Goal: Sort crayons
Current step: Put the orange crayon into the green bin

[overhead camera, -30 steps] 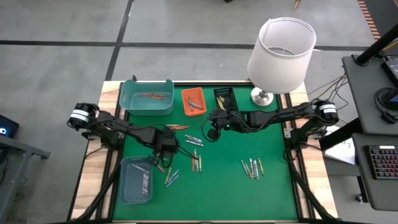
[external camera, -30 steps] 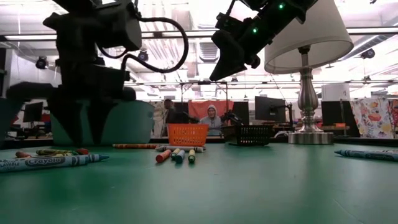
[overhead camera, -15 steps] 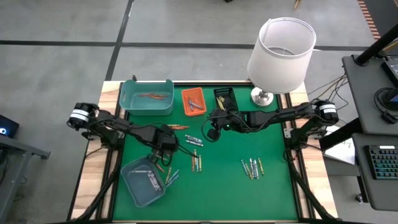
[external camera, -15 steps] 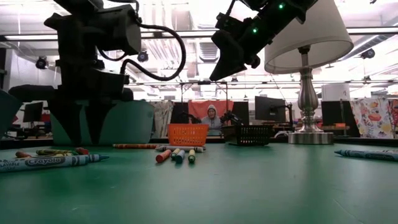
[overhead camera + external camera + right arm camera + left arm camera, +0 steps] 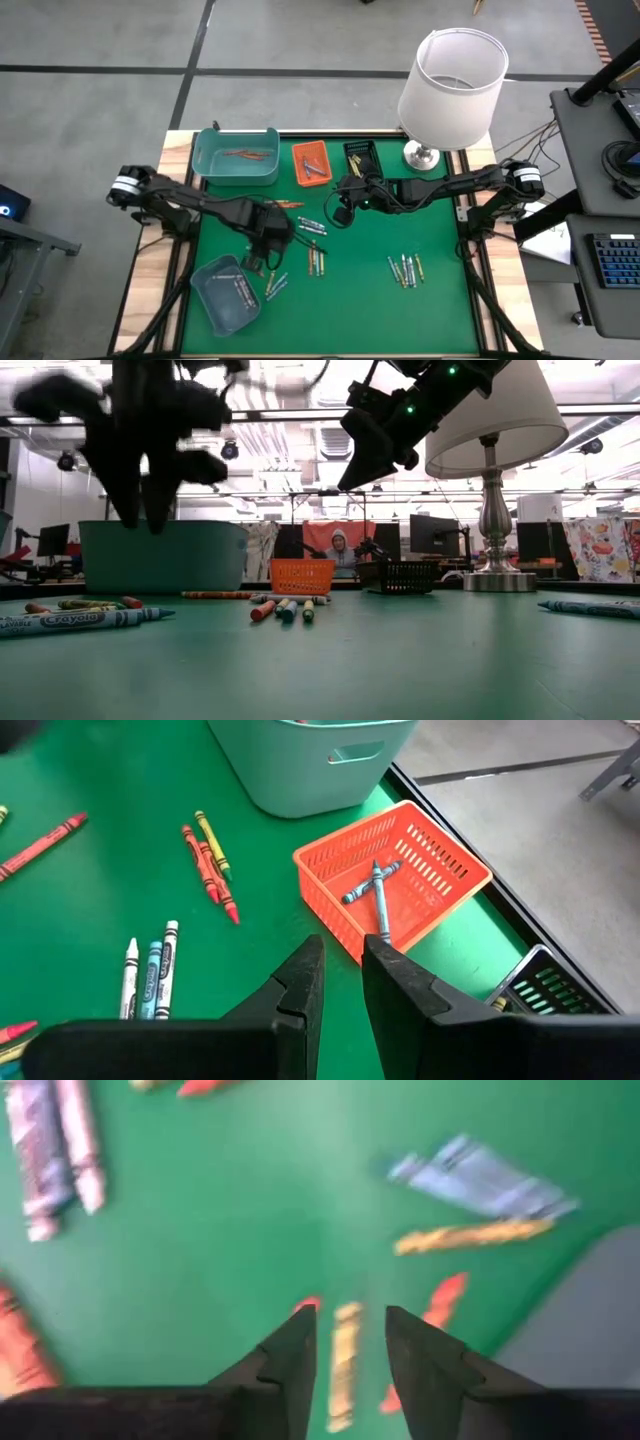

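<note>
Left claw (image 5: 345, 1342) part-open, empty, over loose crayons (image 5: 276, 283) on counter (image 5: 360, 300) beside grey tray (image 5: 226, 293). Centre one stick between fingers before closing. Right claw (image 5: 338, 982) narrow, empty, waiting near orange basket (image 5: 392, 868).

Two dark arms, looped black cables, white-banded shoulder joints, green lights on right arm; tapered dark fingers (image 5: 300, 990).

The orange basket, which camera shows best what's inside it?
The right wrist view: it looks down into the orange basket and shows two blue-grey crayons crossed inside. The high view shows the basket small, its contents hard to make out. The low view shows only its side wall. The left wrist view misses it.
</note>
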Action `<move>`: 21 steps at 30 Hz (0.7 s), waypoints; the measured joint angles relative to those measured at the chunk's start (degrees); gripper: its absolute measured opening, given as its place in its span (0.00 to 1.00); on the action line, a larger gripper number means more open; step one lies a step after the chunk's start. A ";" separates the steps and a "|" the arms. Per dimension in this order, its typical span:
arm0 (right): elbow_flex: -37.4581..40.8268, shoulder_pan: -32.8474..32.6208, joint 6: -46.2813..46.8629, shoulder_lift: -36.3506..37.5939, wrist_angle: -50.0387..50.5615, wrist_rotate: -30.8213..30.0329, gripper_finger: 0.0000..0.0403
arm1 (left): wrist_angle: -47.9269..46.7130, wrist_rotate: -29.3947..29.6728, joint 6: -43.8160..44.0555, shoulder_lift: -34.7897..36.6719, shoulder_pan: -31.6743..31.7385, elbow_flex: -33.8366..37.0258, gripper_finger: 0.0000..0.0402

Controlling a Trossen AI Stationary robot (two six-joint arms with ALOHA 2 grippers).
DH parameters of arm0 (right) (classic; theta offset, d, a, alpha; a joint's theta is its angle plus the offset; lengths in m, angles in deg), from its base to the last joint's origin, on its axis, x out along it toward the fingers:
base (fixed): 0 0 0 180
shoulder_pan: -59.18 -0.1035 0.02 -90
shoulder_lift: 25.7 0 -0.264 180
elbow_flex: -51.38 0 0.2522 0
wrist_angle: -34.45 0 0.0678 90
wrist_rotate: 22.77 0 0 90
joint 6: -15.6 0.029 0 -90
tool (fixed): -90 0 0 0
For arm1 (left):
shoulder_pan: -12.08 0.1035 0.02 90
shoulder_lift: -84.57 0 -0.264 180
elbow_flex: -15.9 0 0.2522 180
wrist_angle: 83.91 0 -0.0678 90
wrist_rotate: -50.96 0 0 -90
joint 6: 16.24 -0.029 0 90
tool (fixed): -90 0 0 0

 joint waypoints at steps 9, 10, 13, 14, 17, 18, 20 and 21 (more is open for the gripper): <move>0.00 0.00 0.00 0.00 0.09 0.09 0.15 | 1.01 -1.32 15.29 -1.08 -11.17 -2.21 0.01; 0.00 0.00 -0.10 0.00 0.08 0.09 0.15 | 1.01 -1.29 17.61 -1.28 -12.21 -2.17 0.02; 0.00 0.00 -0.52 0.00 0.08 0.11 0.15 | 1.03 -1.74 23.15 -1.76 -15.26 -2.12 0.02; 0.00 0.00 -0.66 0.00 0.08 0.11 0.15 | 0.91 -2.40 24.59 -1.92 -16.09 -2.12 0.01; 0.00 0.00 -0.92 0.00 0.08 0.11 0.15 | -0.85 -4.45 29.32 -2.14 -18.21 -2.09 0.00; 0.00 0.00 -0.94 0.00 0.08 0.11 0.15 | -1.60 -5.20 30.80 -2.14 -18.84 -2.07 0.00; 0.00 0.00 -0.94 0.00 0.08 0.11 0.15 | -3.07 -6.40 33.22 -2.14 -19.91 -2.07 0.00; 0.00 0.00 -0.94 0.00 0.08 0.11 0.15 | -3.80 -7.50 34.19 -2.14 -20.36 -2.07 0.00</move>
